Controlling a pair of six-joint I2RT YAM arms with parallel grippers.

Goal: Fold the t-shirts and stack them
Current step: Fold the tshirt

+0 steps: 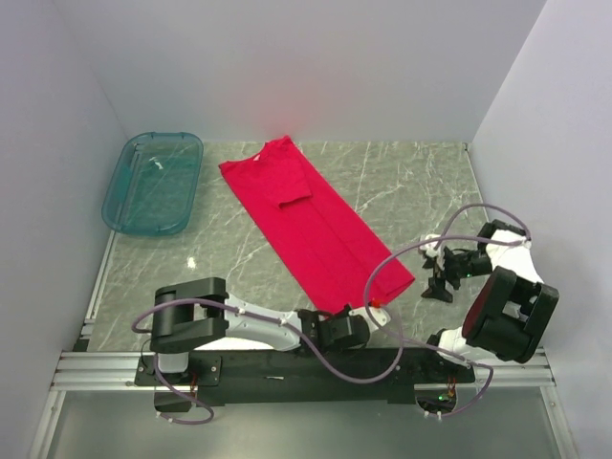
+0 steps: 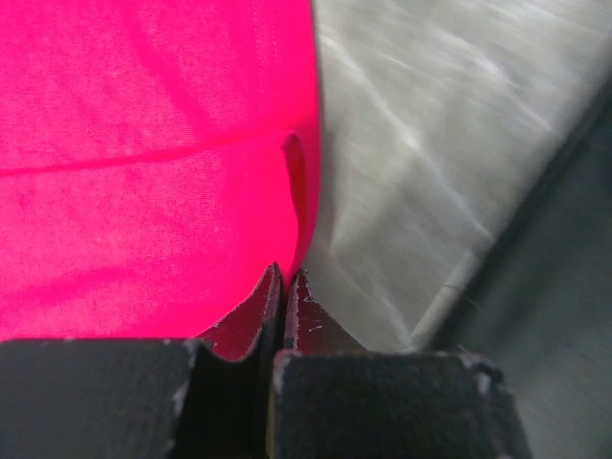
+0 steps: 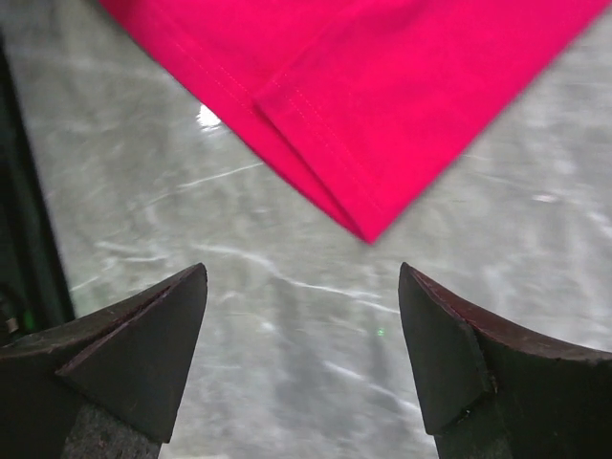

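The crimson-red t-shirt (image 1: pixel 306 220) lies as a long folded strip, running diagonally from the back middle of the marble table to the near middle. My left gripper (image 1: pixel 337 323) sits at the strip's near end. In the left wrist view the left gripper (image 2: pixel 285 274) has its jaws pressed together at the shirt's (image 2: pixel 143 143) right edge, where a small pinched ridge of cloth runs up from the tips. My right gripper (image 1: pixel 442 277) is open just right of the strip's near right corner. In the right wrist view the right gripper (image 3: pixel 301 274) is empty, with the shirt corner (image 3: pixel 382 86) ahead of the tips.
A translucent teal plastic tub (image 1: pixel 153 182) stands at the back left of the table. White walls close in the back and both sides. The black arm mounting rail (image 1: pixel 287 363) runs along the near edge.
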